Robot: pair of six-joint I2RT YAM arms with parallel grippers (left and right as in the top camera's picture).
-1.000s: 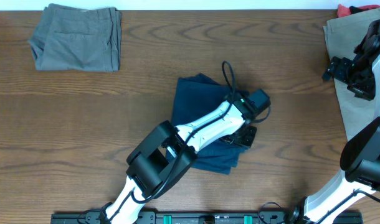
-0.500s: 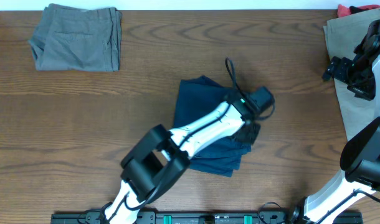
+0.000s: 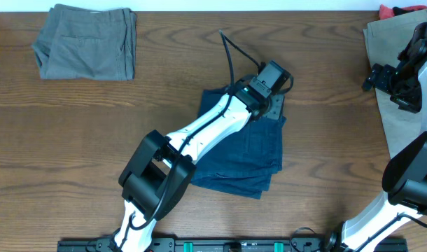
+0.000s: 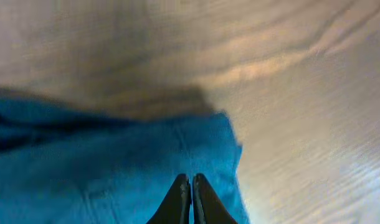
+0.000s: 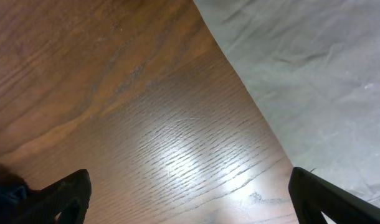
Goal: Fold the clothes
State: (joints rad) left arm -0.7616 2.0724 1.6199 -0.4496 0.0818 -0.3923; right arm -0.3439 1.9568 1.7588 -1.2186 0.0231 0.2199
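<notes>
The dark navy shorts (image 3: pixel 248 150) lie partly folded at the table's middle. My left gripper (image 3: pixel 273 106) is at their far right corner, shut, with its tips raised above the fabric. In the left wrist view the closed fingertips (image 4: pixel 191 182) hover above the blue cloth (image 4: pixel 115 162) just short of its corner. My right gripper (image 3: pixel 390 85) is open and empty at the far right, above the edge of the tan shorts (image 3: pixel 381 42). The right wrist view shows its two fingers (image 5: pixel 65 196) wide apart over bare wood beside the tan cloth (image 5: pixel 314 74).
A folded grey-olive pair (image 3: pixel 87 42) lies at the far left corner. A bit of red cloth (image 3: pixel 395 10) shows at the far right edge behind the tan shorts. A black cable (image 3: pixel 231 59) loops up from the left wrist.
My left gripper has moved from the near right of the navy shorts up to their far right corner, and the cloth's right side has spread that way. The right arm has not moved.
</notes>
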